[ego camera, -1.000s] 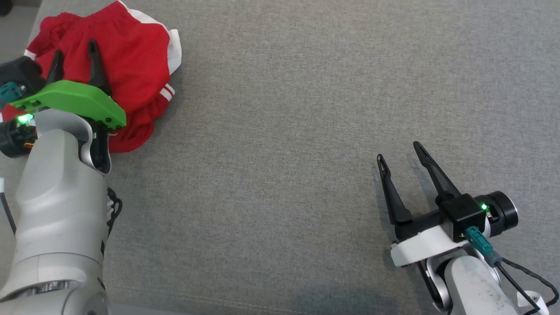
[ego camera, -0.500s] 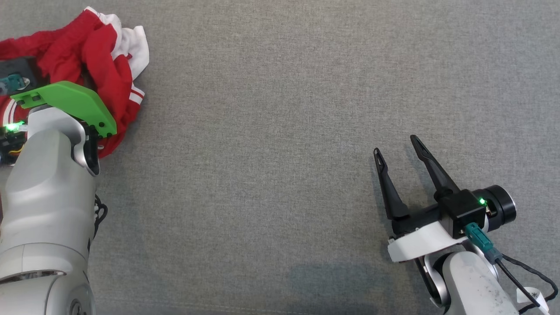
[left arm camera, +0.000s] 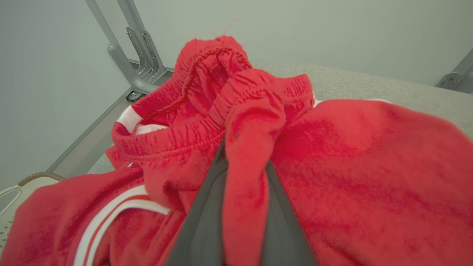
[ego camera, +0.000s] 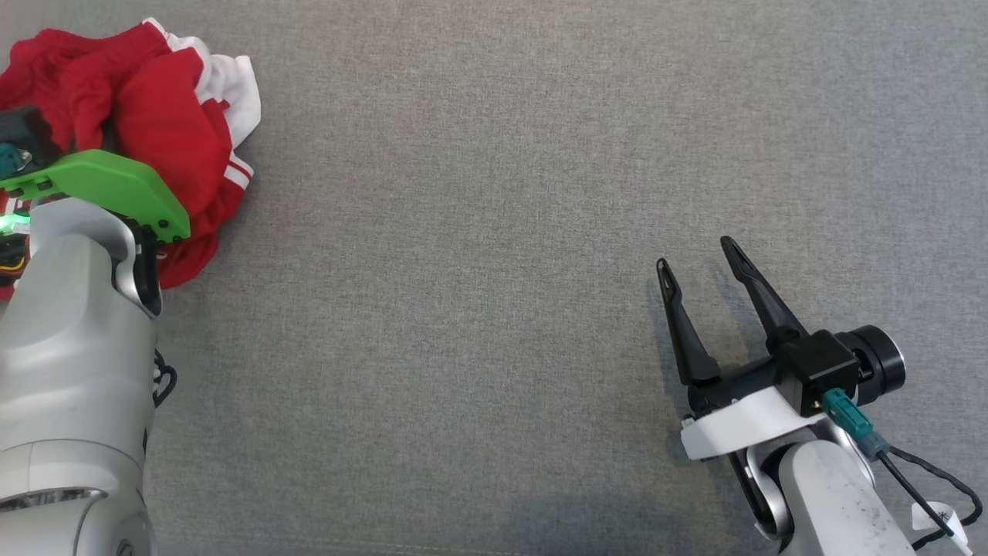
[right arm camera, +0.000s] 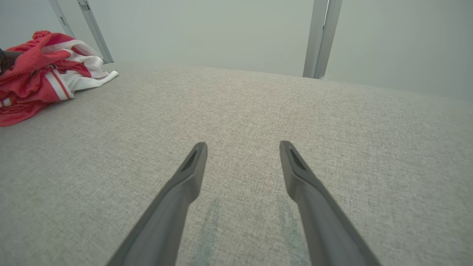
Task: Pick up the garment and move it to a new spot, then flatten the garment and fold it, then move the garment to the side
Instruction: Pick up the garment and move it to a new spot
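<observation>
At the far left of the counter [ego camera: 494,232], close to its left edge, the red shorts [ego camera: 177,116] with white side stripes are in a loose heap. The left pincer [left arm camera: 245,155] is closed tight on a fold of cloth just below the elastic waistband, and its fingers are buried in the red fabric. In the right wrist view the lower folds lie on the counter. To do this step well, I think the arm should lift high enough that the hanging cloth does not drag. It should then carry the shorts toward the wide free middle, where both arms can reach them for flattening. The grip is on one fold only, so a gentle, steady move seems safer. At the right, the right pincer [ego camera: 693,253] is open wide and holds nothing, low above the surface. The counter has a grey woven cover, without wrinkles. Behind it are a pale plain wall and grey metal frame posts [right arm camera: 321,37].
</observation>
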Robot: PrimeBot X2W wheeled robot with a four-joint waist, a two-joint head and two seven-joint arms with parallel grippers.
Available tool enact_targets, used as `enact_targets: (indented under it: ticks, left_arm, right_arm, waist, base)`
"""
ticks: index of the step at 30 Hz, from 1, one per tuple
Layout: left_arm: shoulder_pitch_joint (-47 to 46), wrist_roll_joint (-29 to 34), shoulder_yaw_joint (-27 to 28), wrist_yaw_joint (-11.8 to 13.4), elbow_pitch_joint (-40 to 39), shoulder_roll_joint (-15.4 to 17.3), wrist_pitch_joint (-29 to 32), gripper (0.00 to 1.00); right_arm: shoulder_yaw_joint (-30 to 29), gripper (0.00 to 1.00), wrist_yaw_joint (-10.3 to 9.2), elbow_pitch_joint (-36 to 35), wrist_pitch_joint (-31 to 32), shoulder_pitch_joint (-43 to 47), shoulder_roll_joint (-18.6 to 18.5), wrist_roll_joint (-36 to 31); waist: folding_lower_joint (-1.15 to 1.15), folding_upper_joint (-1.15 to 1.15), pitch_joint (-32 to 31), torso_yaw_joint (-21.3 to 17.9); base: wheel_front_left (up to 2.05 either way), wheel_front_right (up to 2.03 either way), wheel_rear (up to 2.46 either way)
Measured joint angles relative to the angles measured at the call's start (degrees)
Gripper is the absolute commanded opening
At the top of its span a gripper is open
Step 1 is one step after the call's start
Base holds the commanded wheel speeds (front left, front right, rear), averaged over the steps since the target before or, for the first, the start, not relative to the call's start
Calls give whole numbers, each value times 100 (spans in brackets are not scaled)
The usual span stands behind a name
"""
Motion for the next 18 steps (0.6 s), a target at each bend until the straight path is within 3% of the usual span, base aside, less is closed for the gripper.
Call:
enact_targets:
  ticks: [8,18]
  left_arm:
    - [444,-2,121,-67,-1284,143,-69,0]
    - [1022,290,-52,-220,-2580,-182,-70,0]
  right_arm:
    - [41,100,0,44,0,44,0,201]
    - [145,100,0,87,0,293,-2,520]
  waist:
    - [0,0,-388,-54]
    - [0,0,-1052,-278]
  base:
    - [0,0,0]
    - [0,0,0]
